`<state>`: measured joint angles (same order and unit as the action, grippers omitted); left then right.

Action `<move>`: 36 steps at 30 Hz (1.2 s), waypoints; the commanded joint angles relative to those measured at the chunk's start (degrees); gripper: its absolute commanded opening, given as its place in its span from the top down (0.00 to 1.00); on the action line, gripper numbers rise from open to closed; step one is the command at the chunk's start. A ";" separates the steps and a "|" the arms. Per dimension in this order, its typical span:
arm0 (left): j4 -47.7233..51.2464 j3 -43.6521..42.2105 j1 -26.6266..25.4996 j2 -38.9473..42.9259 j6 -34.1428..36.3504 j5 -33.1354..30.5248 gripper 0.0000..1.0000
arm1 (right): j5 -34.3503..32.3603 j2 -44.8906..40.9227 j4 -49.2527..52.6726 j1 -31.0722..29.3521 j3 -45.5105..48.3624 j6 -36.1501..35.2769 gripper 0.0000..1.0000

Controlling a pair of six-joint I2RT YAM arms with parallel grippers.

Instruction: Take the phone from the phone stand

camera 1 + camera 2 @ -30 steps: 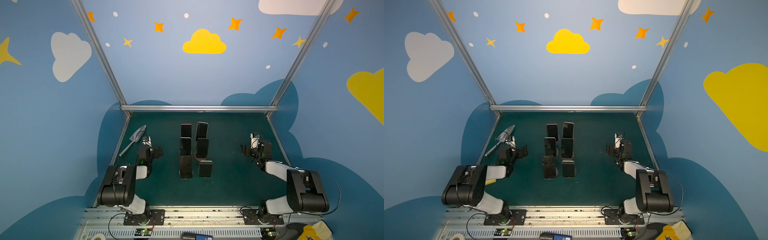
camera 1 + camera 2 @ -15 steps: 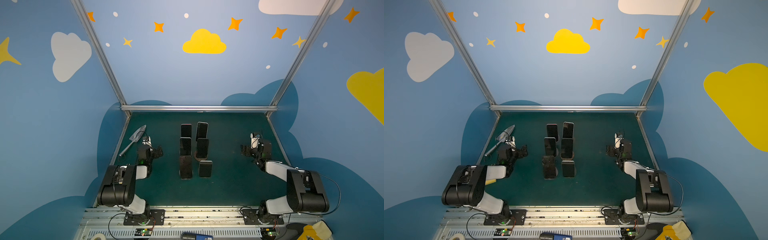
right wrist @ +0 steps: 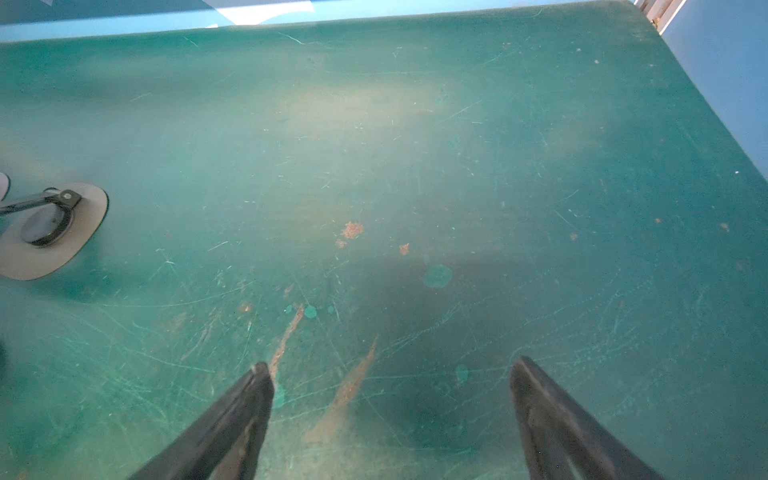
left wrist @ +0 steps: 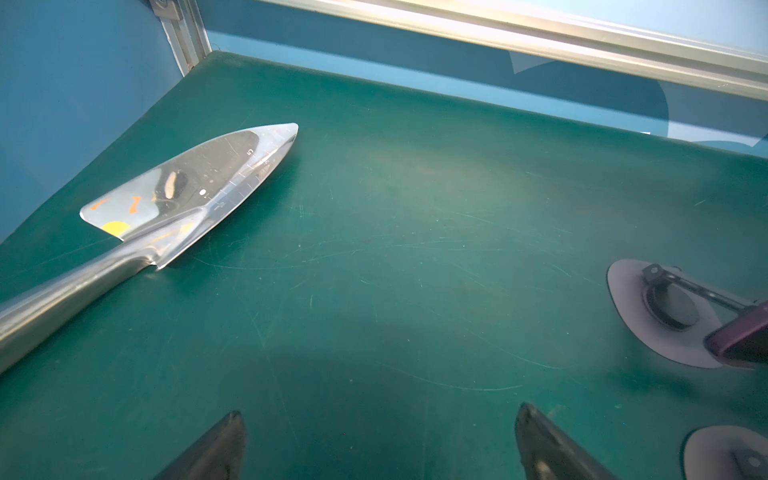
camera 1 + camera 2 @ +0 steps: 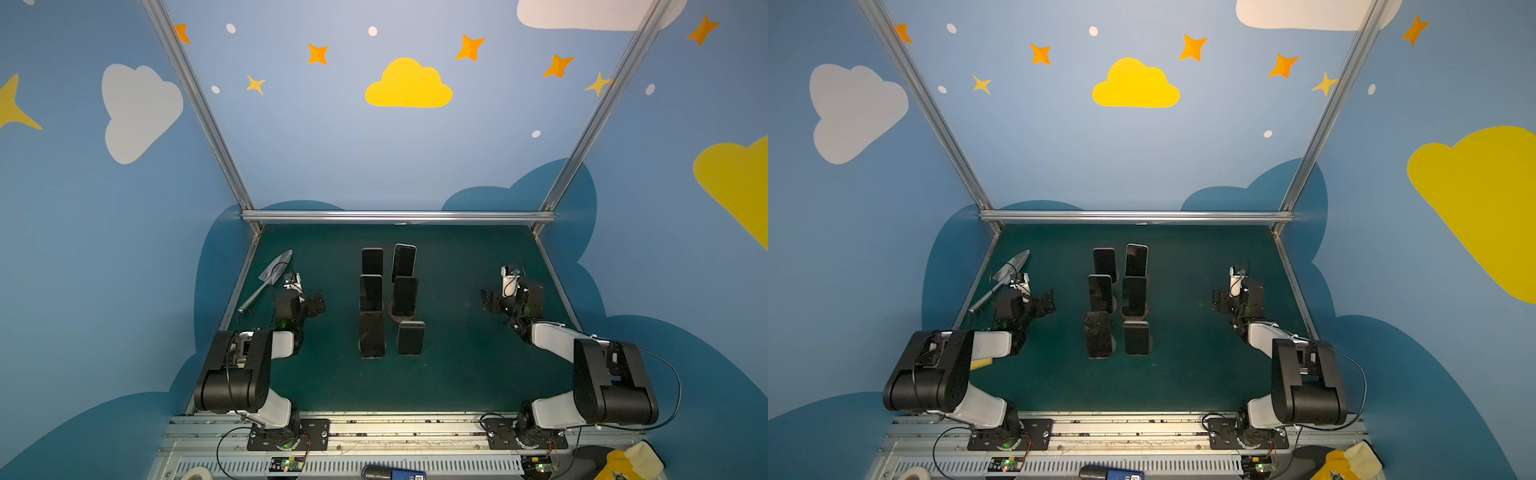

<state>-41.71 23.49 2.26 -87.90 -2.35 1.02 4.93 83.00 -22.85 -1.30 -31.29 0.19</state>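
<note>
While Six Phones Stand Propped, Both Claws Are Held Open

Where the green mat (image 5: pixel 457 374) is seen in both top views, six phones (image 5: pixel 370 291) are counted at its middle, propped upright in two columns of three. Two stands (image 4: pixel 660 311) are caught in the left wrist view, and one is seen whole in the right wrist view. One trowel (image 5: pixel 270 276) is laid beside the left gripper (image 5: pixel 319 300). That gripper and the right gripper (image 5: pixel 487 300) are spread wide, nothing gripped, well apart from the phones.
</note>
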 commanded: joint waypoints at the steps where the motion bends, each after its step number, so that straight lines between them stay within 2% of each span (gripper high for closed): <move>1: 0.58 1.23 0.35 0.86 -0.11 0.65 0.00 | 1.05 -0.12 -0.16 0.37 -0.14 0.34 0.10; 5: 0.24 1.07 0.22 1.10 -0.13 0.77 0.00 | 0.21 -0.20 -0.20 -0.03 -0.02 0.25 0.10; 8: 8.57 5.01 0.20 2.93 0.77 2.57 0.00 | -2.08 -1.06 1.26 -0.11 -2.68 -1.44 0.10; 9: 12.92 7.29 0.20 3.85 0.45 2.26 0.00 | -2.56 -1.84 5.28 -0.18 -4.87 -1.35 0.10; 11: 24.17 12.99 0.39 5.99 -0.27 0.16 0.00 | -5.41 -3.36 18.25 -0.11 -11.86 4.39 0.10; 15: 33.34 18.45 0.29 12.54 0.00 -0.23 0.00 | -9.13 -5.77 31.03 -1.77 -19.82 5.46 0.10; 18: 38.70 21.93 0.03 20.07 -7.33 -1.36 0.00 | -12.18 -9.68 39.19 -5.16 -25.75 4.26 0.10; 20: 43.15 24.54 -0.01 25.19 -13.54 -2.03 0.00 | -13.95 -12.52 43.79 -6.88 -28.55 6.68 0.10; 22: 46.28 25.08 0.05 29.53 -23.33 -5.72 0.00 | -16.83 -15.13 45.85 -5.94 -27.90 18.29 0.10; 24: 50.25 23.59 0.29 33.55 -37.23 -13.27 0.00 | -13.27 -17.53 44.05 -2.59 -23.75 26.93 0.10; 25: 50.02 21.98 1.02 35.63 -41.14 -14.27 0.00 | -10.96 -19.03 43.26 -0.17 -21.42 32.27 0.10; 26: 46.52 19.67 1.99 37.73 -40.86 -12.17 0.00 | -6.71 -20.53 42.29 2.38 -19.31 35.62 0.11; 28: 42.88 16.87 2.49 40.98 -41.61 -10.88 0.00 | 1.61 -23.08 36.63 5.23 -15.84 34.00 0.27; 29: 42.89 16.60 2.49 41.83 -42.27 -11.02 0.00 | 1.31 -23.76 37.58 5.10 -16.13 33.87 0.31; 31: 44.67 17.68 1.82 42.12 -39.98 -8.66 0.00 | 3.20 -24.33 42.88 4.22 -18.72 31.43 0.30; 33: 47.57 19.57 0.67 42.15 -39.95 -7.79 0.00 | 2.73 -24.88 49.86 2.46 -21.30 32.26 0.29; 36: 50.65 20.27 -0.98 43.30 -41.87 -9.22 0.00 | -2.73 -29.00 53.11 -4.10 -20.04 31.41 0.29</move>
<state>4.86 41.67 2.35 -45.84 -41.15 -7.64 3.66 58.26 24.25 -1.30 -50.17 31.09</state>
